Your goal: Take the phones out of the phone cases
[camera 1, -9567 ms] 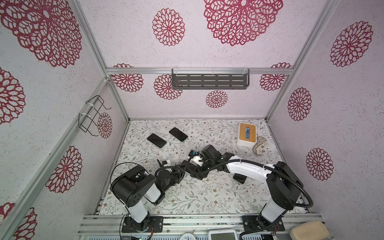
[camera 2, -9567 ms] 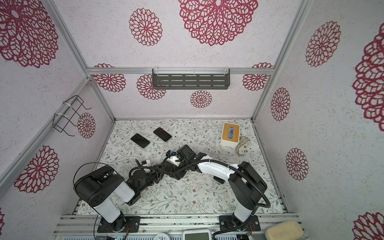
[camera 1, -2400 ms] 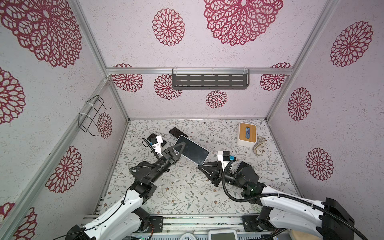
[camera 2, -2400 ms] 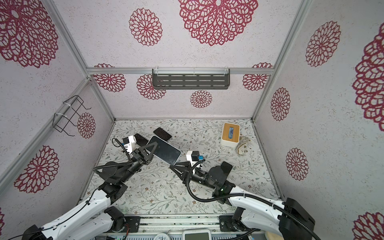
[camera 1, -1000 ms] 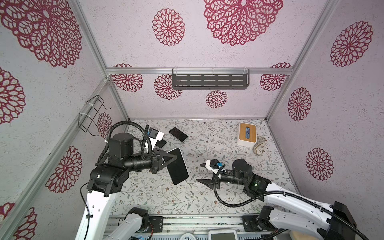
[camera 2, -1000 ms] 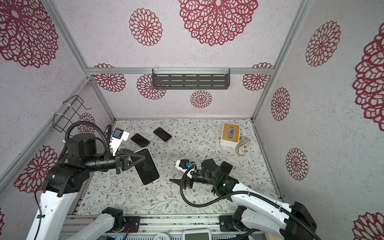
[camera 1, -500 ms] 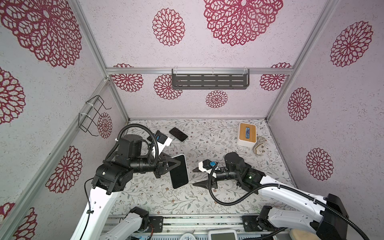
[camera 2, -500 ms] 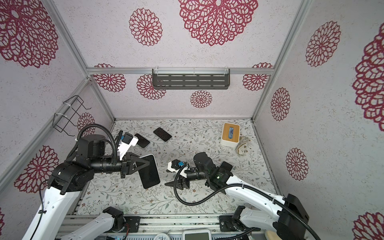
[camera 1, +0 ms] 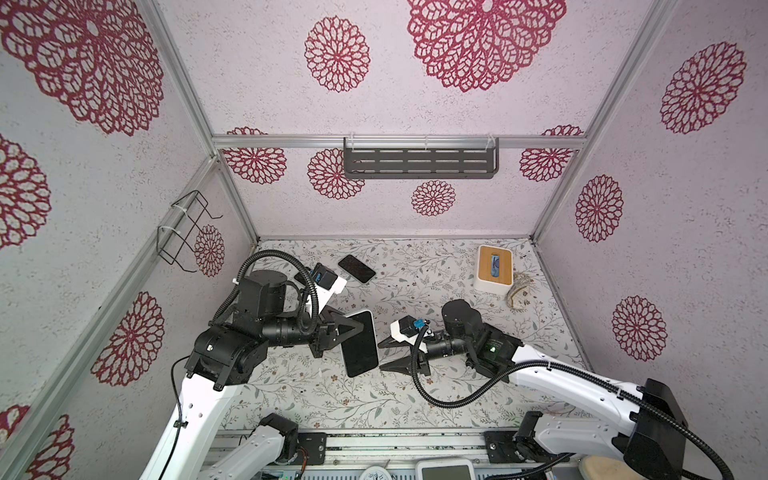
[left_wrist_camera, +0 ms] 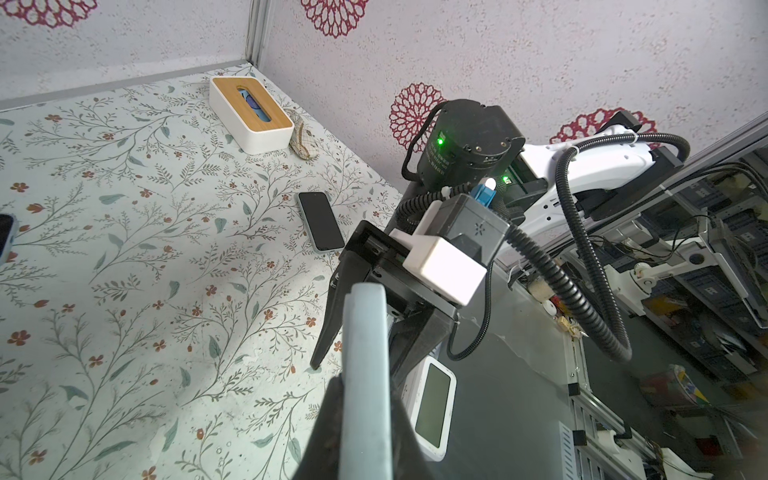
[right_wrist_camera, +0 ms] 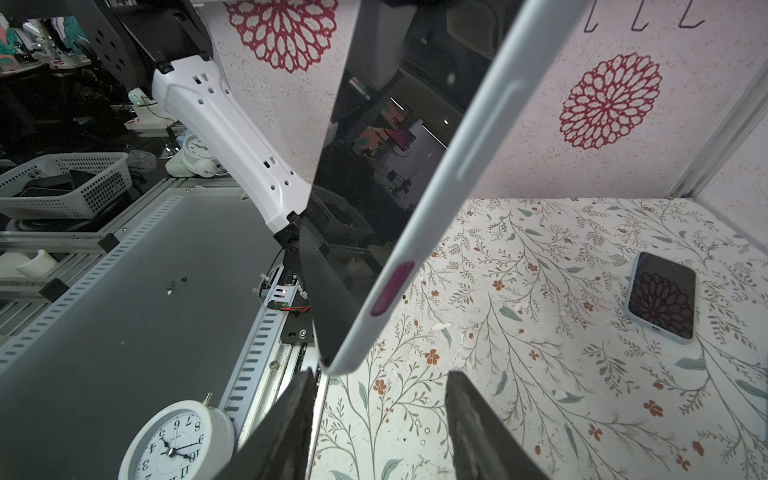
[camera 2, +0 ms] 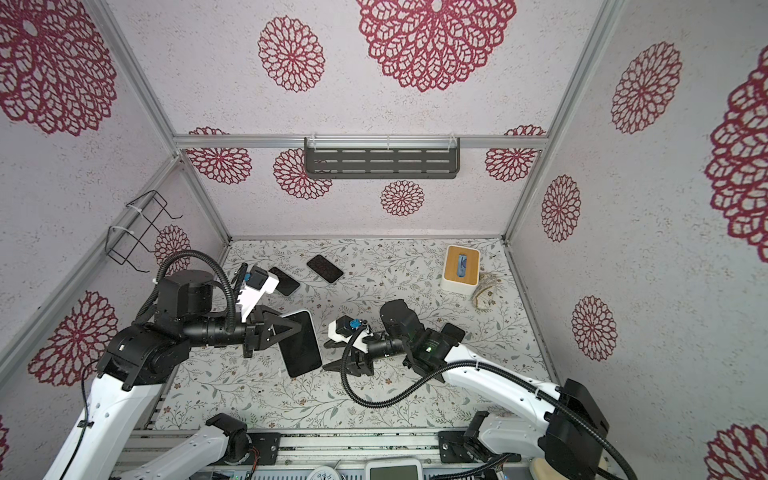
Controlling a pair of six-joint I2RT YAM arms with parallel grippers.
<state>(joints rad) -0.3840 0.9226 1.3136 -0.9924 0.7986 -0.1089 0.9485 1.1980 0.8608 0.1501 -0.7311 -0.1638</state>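
A black-screened phone [camera 1: 359, 343] [camera 2: 300, 343] in a pale blue phone case [left_wrist_camera: 365, 353] hangs in the air above the floral table, in both top views. My left gripper [camera 1: 353, 330] [camera 2: 291, 330] [left_wrist_camera: 365, 386] is shut on the case's flat faces from the left. My right gripper [camera 1: 380, 356] [camera 2: 324, 356] [right_wrist_camera: 380, 372] stands open just right of the phone, pointing at its long edge. In the right wrist view the case's lower corner [right_wrist_camera: 345, 357] reaches the level of my fingertips, close to one finger [right_wrist_camera: 299, 399], and nothing is gripped.
Two more phones [camera 1: 356, 268] [camera 2: 284, 281] lie at the back left, and a third [left_wrist_camera: 321, 227] lies under the right arm. A white tissue box [camera 1: 494, 269] with a wooden lid and a small pouch [camera 1: 519, 291] sit back right. A clock [right_wrist_camera: 178, 440] stands past the front edge.
The left arm has lifted the cased phone high above the table. The right gripper has risen to the phone's edge and its jaws have narrowed.
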